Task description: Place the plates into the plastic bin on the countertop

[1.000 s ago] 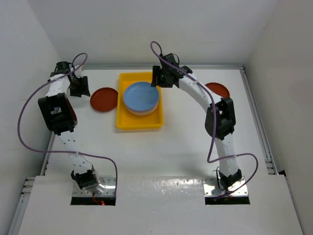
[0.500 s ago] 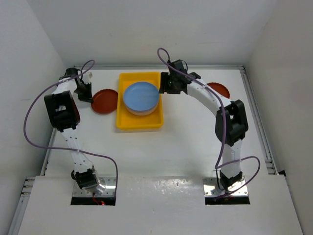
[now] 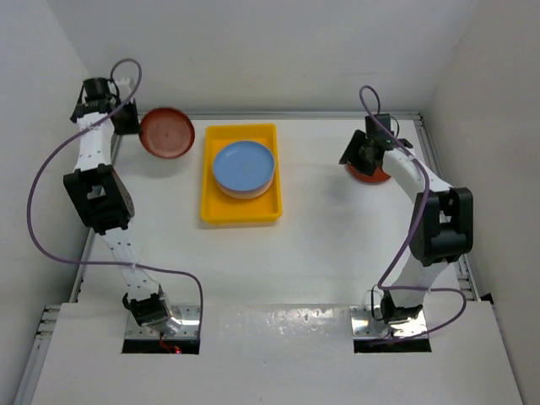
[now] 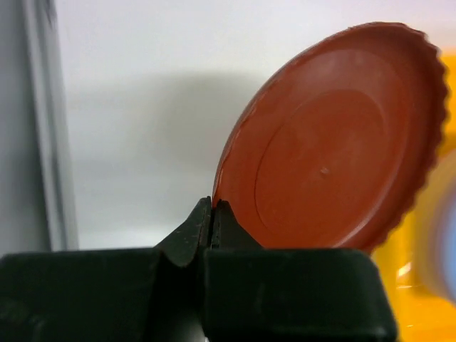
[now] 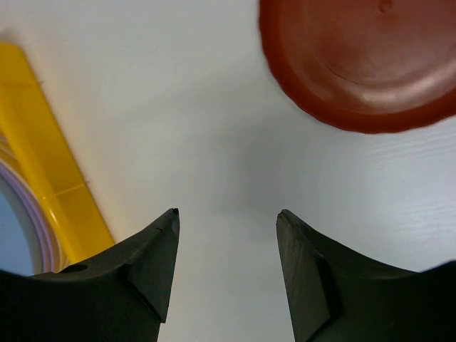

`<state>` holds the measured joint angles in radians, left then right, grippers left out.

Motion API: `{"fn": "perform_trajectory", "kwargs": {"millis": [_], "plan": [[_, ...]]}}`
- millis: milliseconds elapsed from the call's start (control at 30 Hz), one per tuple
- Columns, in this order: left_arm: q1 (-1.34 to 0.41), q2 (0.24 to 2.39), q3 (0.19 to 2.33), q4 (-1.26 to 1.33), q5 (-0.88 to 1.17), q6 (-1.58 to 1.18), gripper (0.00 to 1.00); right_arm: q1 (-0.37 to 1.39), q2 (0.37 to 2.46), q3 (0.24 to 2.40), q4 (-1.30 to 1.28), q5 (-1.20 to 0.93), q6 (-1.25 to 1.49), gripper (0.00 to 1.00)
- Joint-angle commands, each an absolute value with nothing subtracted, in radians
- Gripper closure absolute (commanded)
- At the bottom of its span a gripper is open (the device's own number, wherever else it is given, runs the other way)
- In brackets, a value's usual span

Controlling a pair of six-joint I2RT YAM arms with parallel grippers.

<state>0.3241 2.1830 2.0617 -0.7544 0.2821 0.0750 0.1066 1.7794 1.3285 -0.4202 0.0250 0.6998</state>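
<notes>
The left claw (image 3: 133, 121) is gripping a dark red plate (image 3: 167, 133) near the yellow bin (image 3: 240, 214), while the right claw (image 3: 354, 153) is hovering over a second dark red plate (image 3: 372, 175).

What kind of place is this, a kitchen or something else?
Probably a lab robot test cell, not a kitchen: two robot arms bolted at the edge of a white countertop with metal rails, plain white walls boxing it in, and a yellow plastic bin holding plates.
</notes>
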Motion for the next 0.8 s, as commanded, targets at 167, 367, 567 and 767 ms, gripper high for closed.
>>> {"fn": "perform_trajectory", "kwargs": {"millis": [167, 367, 567, 767], "plan": [[0.126, 1.996, 2.122, -0.703, 0.475, 0.034, 1.0, 0.006, 1.718, 1.204, -0.379, 0.006, 0.781, 0.44], [0.012, 2.054, 2.023, -0.703, 0.495, 0.023, 1.0, -0.083, 1.714, 1.146, -0.351, -0.057, 0.851, 0.44], [-0.058, 2.104, 2.002, -0.703, 0.457, 0.032, 1.0, -0.089, 1.706, 1.128, -0.354, -0.037, 0.818, 0.44], [-0.089, 2.115, 1.945, -0.703, 0.457, 0.041, 1.0, -0.109, 1.715, 1.108, -0.354, -0.041, 0.828, 0.42]]}}
